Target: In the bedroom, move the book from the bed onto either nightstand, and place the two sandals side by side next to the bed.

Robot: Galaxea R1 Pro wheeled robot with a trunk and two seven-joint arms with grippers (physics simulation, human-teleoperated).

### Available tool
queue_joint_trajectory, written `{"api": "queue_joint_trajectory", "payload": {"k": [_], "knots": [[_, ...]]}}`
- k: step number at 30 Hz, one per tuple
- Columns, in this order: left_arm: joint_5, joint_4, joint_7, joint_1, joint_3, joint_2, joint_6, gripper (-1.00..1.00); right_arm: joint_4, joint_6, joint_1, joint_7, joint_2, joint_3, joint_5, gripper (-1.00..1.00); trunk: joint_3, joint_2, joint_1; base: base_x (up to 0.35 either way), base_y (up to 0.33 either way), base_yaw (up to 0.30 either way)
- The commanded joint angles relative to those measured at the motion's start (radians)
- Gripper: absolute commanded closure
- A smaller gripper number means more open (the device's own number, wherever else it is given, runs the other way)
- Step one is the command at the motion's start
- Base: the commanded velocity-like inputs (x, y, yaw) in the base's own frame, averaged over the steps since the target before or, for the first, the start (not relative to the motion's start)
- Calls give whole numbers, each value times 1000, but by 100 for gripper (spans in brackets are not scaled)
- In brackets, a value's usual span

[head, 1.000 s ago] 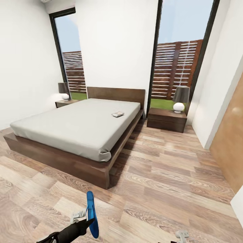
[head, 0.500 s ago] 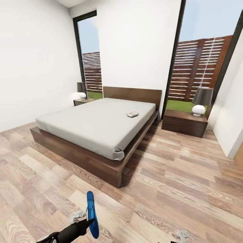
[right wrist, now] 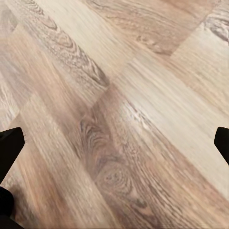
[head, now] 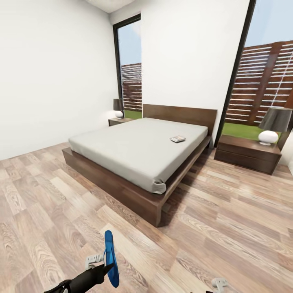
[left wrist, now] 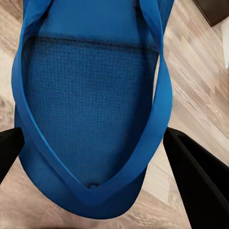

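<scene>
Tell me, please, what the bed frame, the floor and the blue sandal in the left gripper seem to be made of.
Bed frame: apparently dark brown wood, matte, faint grain showing.
Floor: looks like light wood planks or laminate, with printed-looking knots and a slight sheen.
Sandal: probably rubber or foam, with a finely dotted blue sole and smooth straps, held in the left gripper.

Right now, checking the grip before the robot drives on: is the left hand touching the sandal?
Touching. In the left wrist view the blue sandal sits between the left hand, both dark fingers against its edges.
</scene>
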Motion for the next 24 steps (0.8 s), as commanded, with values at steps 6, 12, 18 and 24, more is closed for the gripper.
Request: {"api": "queue_joint_trajectory", "payload": {"k": [6, 12, 18, 24], "knots": [[9, 0, -2, -1, 1, 0, 10, 100, -2, 5, 0, 12, -1, -8, 8, -100, -1, 0, 0, 0, 0, 187], [9, 0, -2, -1, 1, 0, 10, 100, -2, 3, 0, 14, -1, -7, 8, -100, 8, 21, -12, 0, 0, 17], [9, 0, -2, -1, 1, 0, 10, 100, -2, 3, 0, 14, -1, -7, 8, -100, 27, 63, -35, 0, 0, 0], [9, 0, -3, -1, 2, 0, 10, 100, -2, 3, 0, 14, -1, -7, 8, -100, 30, 70, -39, 0, 0, 0]]}}
